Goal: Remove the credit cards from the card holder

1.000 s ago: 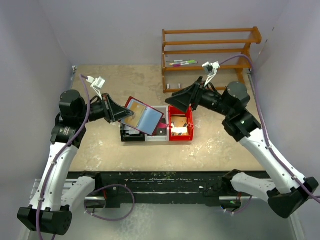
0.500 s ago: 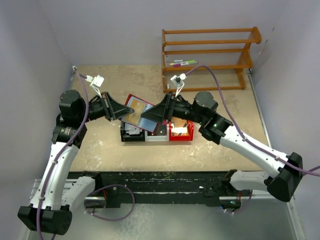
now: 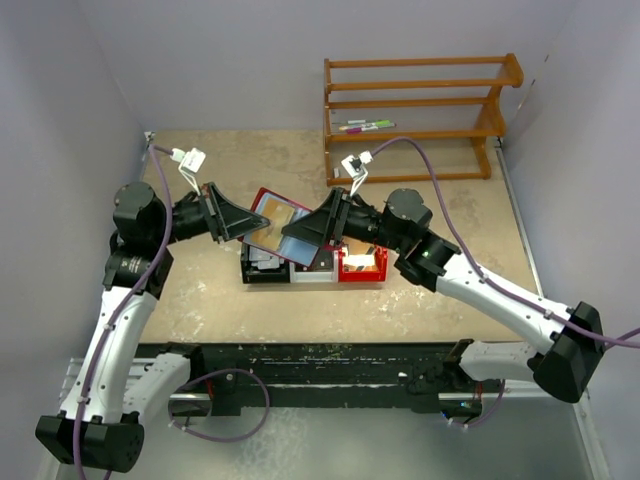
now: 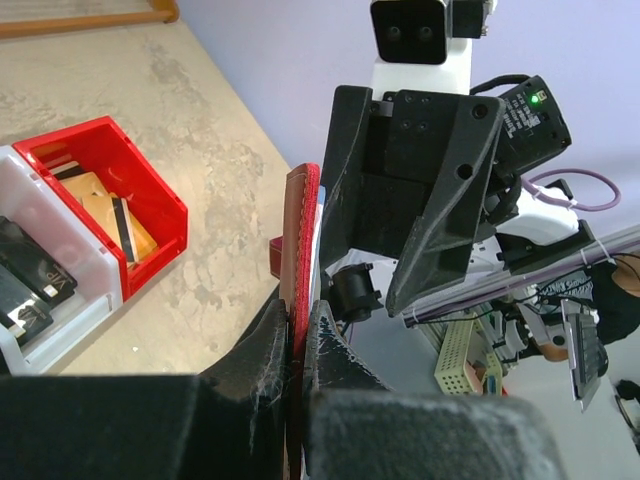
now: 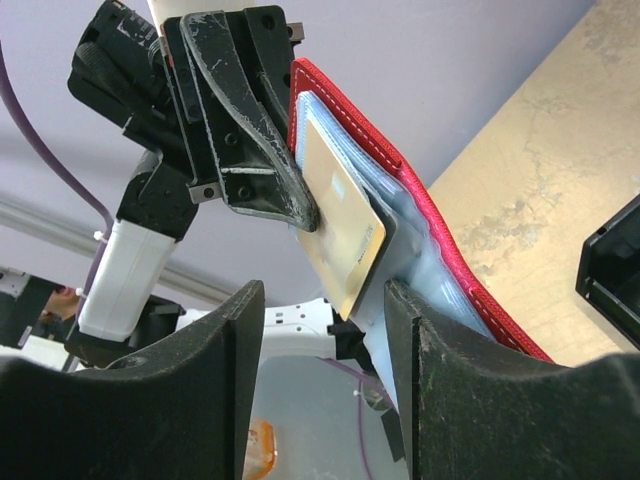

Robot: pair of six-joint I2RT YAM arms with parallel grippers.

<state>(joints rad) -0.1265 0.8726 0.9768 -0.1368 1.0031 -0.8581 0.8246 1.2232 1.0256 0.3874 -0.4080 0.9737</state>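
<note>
A dark red, wallet-like folding card holder with blue-grey inner sleeves is held up in the air above a row of small bins, clear of the tan counter. It is gripped by the left tool, whose two black fingers are pressed closed on one edge of the maroon cover. In the top view the holder is seen opened out and tilted, with its sleeved inner face turned toward the right arm.

A tan, thin rectangular credit card is seen sticking partway out of one blue-grey sleeve, its free corner pointing down toward the right wrist camera. The right tool is placed directly at this card: its two fingers are spread apart, one on each side of the card's protruding end, and a gap is visible between each finger and the card, so nothing is gripped by it.

Below the holder, a black bin, a white translucent bin and a red plastic bin are lined up touching one another on the counter. More tan cards are seen lying in the red bin, and dark cards in the white one. A brown wooden rack with several rails is stood at the far right of the counter, well apart from the bins.
</note>
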